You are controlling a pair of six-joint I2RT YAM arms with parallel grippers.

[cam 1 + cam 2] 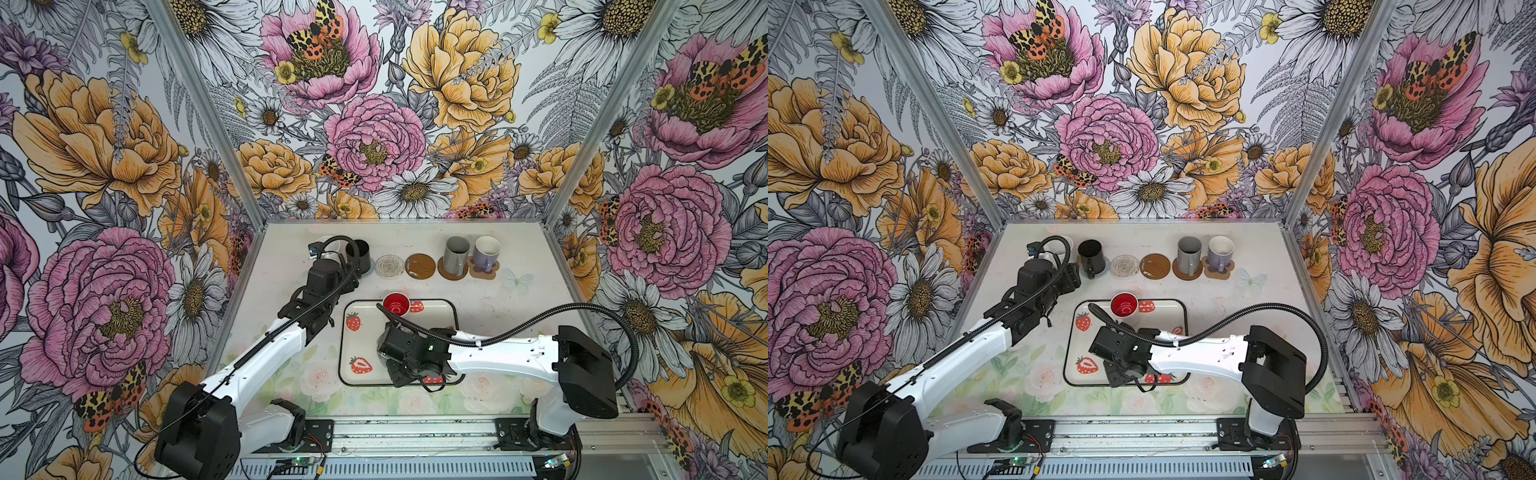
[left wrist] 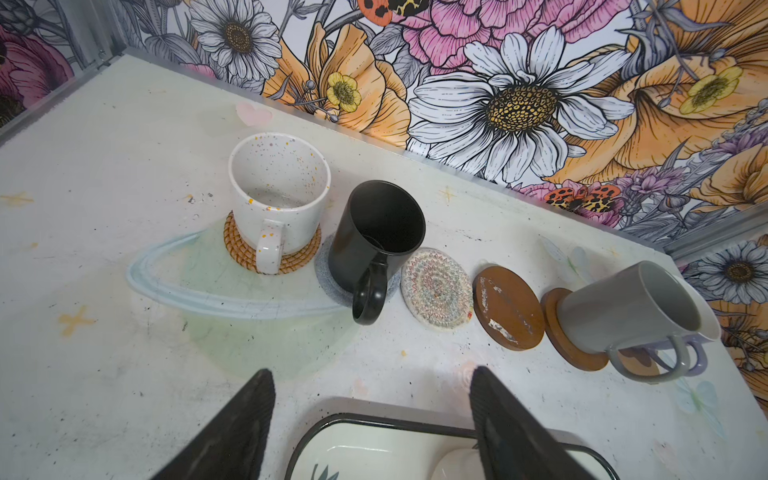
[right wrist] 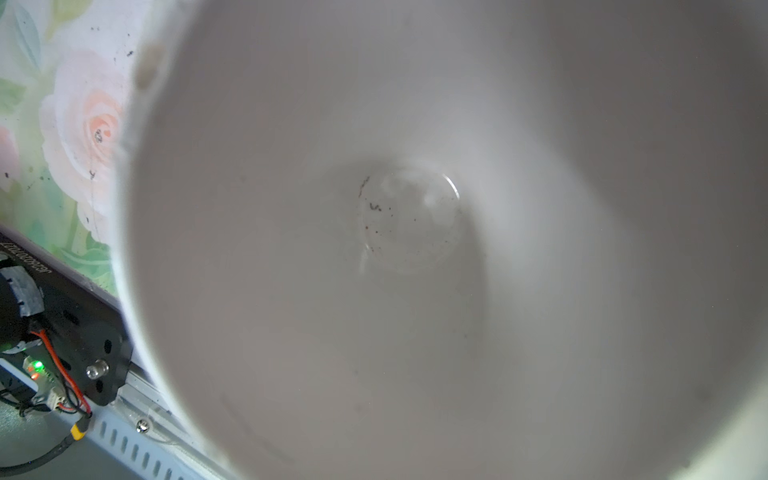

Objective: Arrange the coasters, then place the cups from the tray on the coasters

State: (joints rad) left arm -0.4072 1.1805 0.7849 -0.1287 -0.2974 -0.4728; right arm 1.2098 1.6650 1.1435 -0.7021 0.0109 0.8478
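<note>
L arm (image 1: pixel 270 345) reaches to the far-left part of the counter (image 1: pixel 498 316). The left fingers (image 2: pixel 245 424) are spread wide w/ nothing betw. them. They hang over bare counter just past the far rim of the tray (image 2: pixel 374 440), short of the black cup (image 2: pixel 374 237).

R arm (image 1: pixel 498 353) bends across the tray, wrist over its near half. I can't see the right fingers in any view, so I can't tell if they're clenched or released. My R wrist cam is filled by a white-inside cup (image 3: pixel 415 249), looking right down to its bottom. A strip of rose-print counter and the front rail show past its rim. Can't tell whether that cup is gripped.

Far row, L to R in both top views:
- Speckled white cup (image 2: pixel 278 195), upright on the rattan coaster (image 2: pixel 241 249).
- Black cup on the blue-grey coaster (image 2: pixel 326 278), handle twd the near side.
- Beaded coaster (image 1: pixel 389 265), bare.
- Brown disc (image 1: pixel 420 265), bare.
- Grey cup (image 1: pixel 456 251) on the 2nd brown disc (image 1: pixel 449 275).
- Lavender cup (image 1: pixel 487 251) on the paw-shaped coaster (image 1: pixel 478 272).

The coasters sit close together in one line.

Red-inside cup (image 1: pixel 394 302) stands upright on the tray at its far edge.
</note>
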